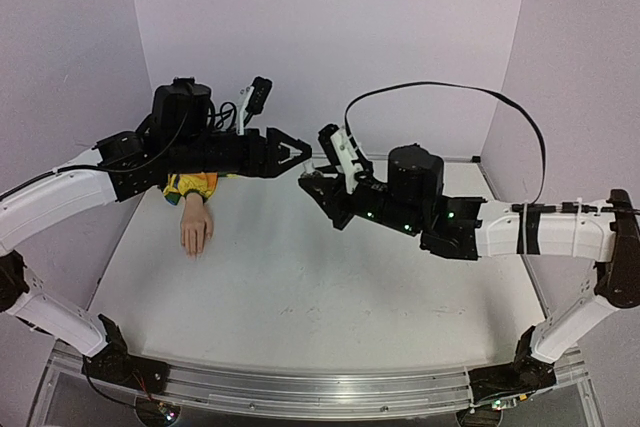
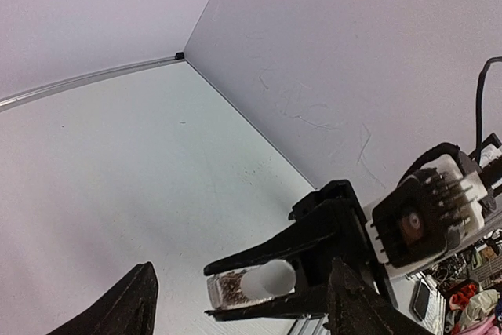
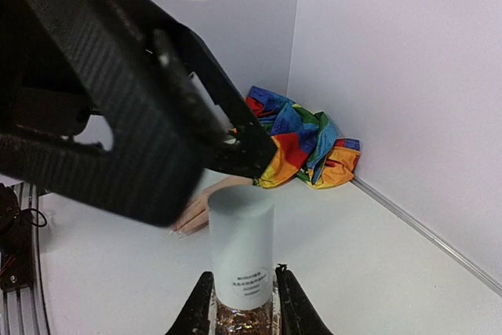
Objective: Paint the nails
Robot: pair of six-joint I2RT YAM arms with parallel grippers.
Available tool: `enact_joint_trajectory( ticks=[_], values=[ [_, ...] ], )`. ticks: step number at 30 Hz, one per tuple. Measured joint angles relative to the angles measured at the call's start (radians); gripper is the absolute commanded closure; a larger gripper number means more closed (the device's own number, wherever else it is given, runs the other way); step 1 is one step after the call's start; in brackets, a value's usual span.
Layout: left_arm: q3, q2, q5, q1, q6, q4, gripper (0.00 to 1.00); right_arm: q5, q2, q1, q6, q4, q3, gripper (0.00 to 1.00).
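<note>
- Gripping the white-capped bottle (image 3: 241,250) by its glass base, the right gripper (image 1: 312,185) hangs mid-scene.
- Just left, the left gripper (image 1: 298,152) gapes wide, empty.
- The nails (image 1: 194,248) lie far left on the worktop (image 1: 300,292).

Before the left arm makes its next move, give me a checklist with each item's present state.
1. Grip on bottle: ok, right gripper is shut on it.
2. Opening of left gripper: ok, jaws wide.
3. Removal of white cap: not ok, cap is on.
4. Alignment of left gripper around white cap: cannot tell.
5. Position of mannequin hand: ok, flat on table.
6. Paint on nails: cannot tell, too small.
</note>
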Motion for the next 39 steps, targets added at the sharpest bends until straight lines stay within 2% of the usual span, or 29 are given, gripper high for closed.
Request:
enact_joint_trajectory(
  ticks=[8,12,18,22,25,28,30,34,37,39],
  values=[
    [0.0,0.009,0.0,-0.001,-0.01,0.025,0.59,0.097,0.061,0.051,-0.022,-0.003,0.071,1.0],
    [0.0,0.015,-0.001,-0.001,-0.01,0.029,0.7,0.111,0.062,0.061,-0.031,-0.001,0.086,1.0],
    [0.0,0.017,-0.003,-0.01,0.003,0.04,0.92,0.122,0.076,0.067,-0.032,-0.005,0.1,1.0],
    [0.0,0.026,-0.004,-0.01,0.047,0.041,0.99,0.13,0.079,0.066,-0.016,-0.026,0.107,1.0],
    [0.0,0.032,0.017,-0.009,0.074,0.042,0.99,0.122,0.079,0.062,-0.006,-0.041,0.109,1.0],
    [0.002,0.04,0.092,0.005,0.134,0.031,1.0,-0.002,0.068,0.019,0.025,-0.083,0.114,1.0],
    [0.02,0.057,0.169,0.016,0.191,0.012,1.0,-0.203,0.051,-0.039,0.051,-0.123,0.114,1.0],
    [0.063,0.092,0.407,0.021,0.307,-0.024,1.0,-0.723,0.035,-0.156,0.088,-0.168,0.115,1.0],
    [0.072,0.102,0.54,0.008,0.354,-0.044,1.0,-0.972,0.035,-0.177,0.118,-0.187,0.118,1.0],
    [0.074,0.102,0.622,-0.006,0.383,-0.051,0.94,-1.073,0.035,-0.175,0.134,-0.192,0.119,1.0]
  ],
)
